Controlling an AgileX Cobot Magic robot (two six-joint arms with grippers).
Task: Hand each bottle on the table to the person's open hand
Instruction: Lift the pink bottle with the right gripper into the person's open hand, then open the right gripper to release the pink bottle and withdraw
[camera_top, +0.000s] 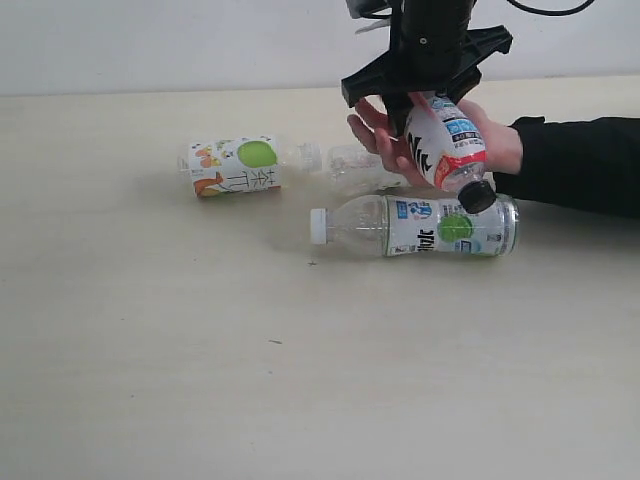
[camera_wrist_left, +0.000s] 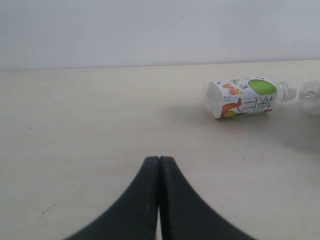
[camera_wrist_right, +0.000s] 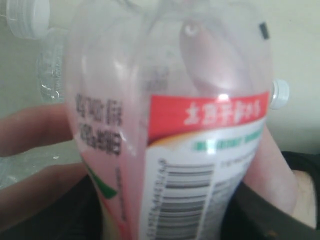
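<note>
**Exterior view**
- Right tool (camera_top: 425, 105): closed around the base end of the pink-labelled bottle (camera_top: 445, 140), which hangs beneath it, tilted, with the black cap (camera_top: 477, 196) lowest.
- Open hand (camera_top: 383, 138): just under and behind the tool, palm up. The held bottle lies across it, but contact cannot be confirmed.
- Bottles not yet handed over: the white-capped bottle (camera_top: 420, 225) lies on the surface (camera_top: 150, 350) just below the tool. A clear bottle (camera_top: 355, 165) lies beside the hand, and the green-spot bottle (camera_top: 235, 165) lies beyond it, well apart from the tool.
- Arm pose: the wrist is pointed steeply down over the palm.

**Left wrist view**
- Left tool (camera_wrist_left: 159, 200): fingers pressed together, nothing held, well above the bare surface.
- Green-spot bottle (camera_wrist_left: 242, 97): on its side ahead of the tool, well apart from it, with its base turned towards the tool.

**Right wrist view**
- Pink-labelled bottle (camera_wrist_right: 175, 125): fills the frame close under the tool, with the hand's fingers (camera_wrist_right: 30, 130) seen beside and behind it.
- Tool fingers: cannot be made out here.

**Handling**
- Weight: judged light, since the bottle looks nearly empty.
- Walls: thin plastic, likely to dent under a hard squeeze and smooth enough to slip.
- Where to hold: the labelled body is judged the surest place, across its width.
</note>
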